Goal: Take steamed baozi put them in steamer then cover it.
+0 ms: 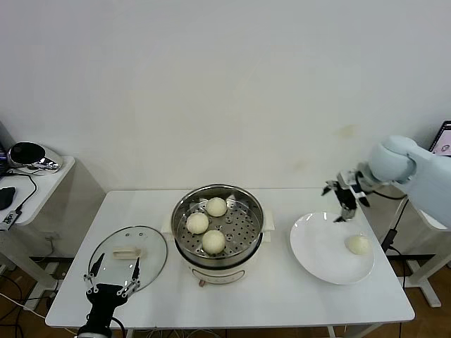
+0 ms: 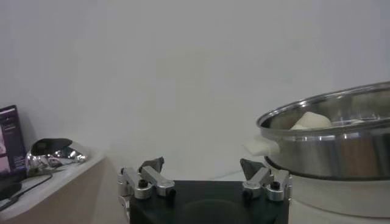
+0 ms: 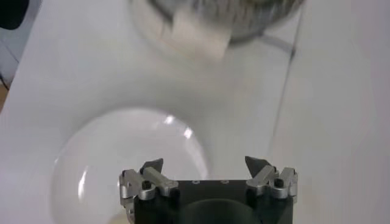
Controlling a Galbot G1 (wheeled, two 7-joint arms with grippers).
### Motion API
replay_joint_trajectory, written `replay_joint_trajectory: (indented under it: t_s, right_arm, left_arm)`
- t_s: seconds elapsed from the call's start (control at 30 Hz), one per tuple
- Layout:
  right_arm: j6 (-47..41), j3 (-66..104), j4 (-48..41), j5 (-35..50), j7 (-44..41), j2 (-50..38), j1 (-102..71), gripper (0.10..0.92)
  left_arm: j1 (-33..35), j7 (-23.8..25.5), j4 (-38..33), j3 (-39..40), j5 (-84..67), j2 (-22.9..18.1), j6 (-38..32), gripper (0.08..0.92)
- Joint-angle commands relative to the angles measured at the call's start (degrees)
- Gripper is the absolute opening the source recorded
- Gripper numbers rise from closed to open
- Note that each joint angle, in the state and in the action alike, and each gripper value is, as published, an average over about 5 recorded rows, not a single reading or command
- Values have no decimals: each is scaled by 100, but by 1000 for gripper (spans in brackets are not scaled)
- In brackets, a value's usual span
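Now the right gripper (image 1: 344,199) is hovering, fingers apart, above the plate (image 1: 320,257) with one baozi (image 1: 358,244); three are lying in the steamer (image 1: 218,225). The left gripper (image 1: 111,274), also open, is waiting beside the lid (image 1: 151,243).

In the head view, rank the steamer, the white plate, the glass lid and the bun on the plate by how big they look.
1. Steamer
2. Plate and lid, too close to rank
3. Bun

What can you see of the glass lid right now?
The glass lid is round, clear glass with a metal rim and a cream handle bar across its middle. It lies flat on the white table, left of the steamer and off it. The left claw, open, hovers at its near edge; no contact shows.
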Motion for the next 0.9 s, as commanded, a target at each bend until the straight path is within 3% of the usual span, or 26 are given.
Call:
replay_joint_trajectory:
  t_s: [0.03,0.53,0.9]
  right_arm:
    - [-27,1725,-662,-931,11,-413,-2158,823]
    - [180,2452,-2013,-1796,101,528,-2772,823]
    - [255,2549,-2515,-2020,255,1052,-2742,823]
  left_arm:
    - [63,2,-1,-13,14,2,0,823]
    - [102,2,11,-12,56,-31,2,823]
    - [69,-2,55,-26,46,-25,-4,823]
